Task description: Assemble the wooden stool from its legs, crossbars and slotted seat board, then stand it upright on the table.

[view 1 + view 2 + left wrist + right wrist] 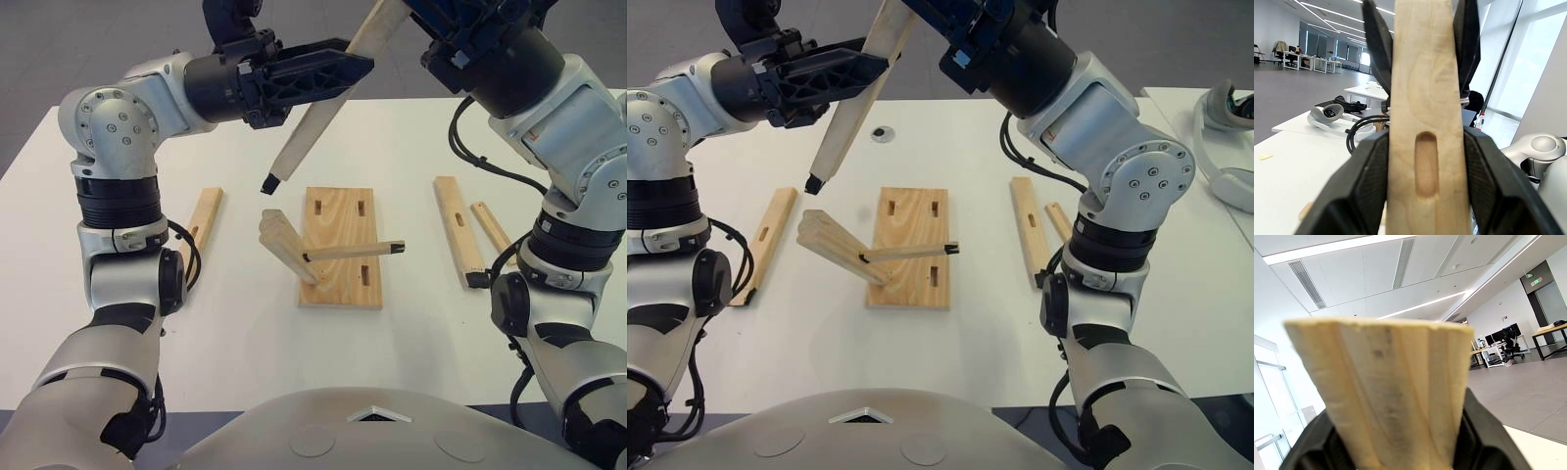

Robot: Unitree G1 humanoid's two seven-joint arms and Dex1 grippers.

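Hanging tilted above the seat board (338, 211), a stool leg (304, 147) is clamped midway by the left gripper (333, 73) and at its top end by the right gripper (921, 12). The board lies flat on the white table (411, 137), spare legs (203, 220) either side. Behind it lies an open office with a grey floor.
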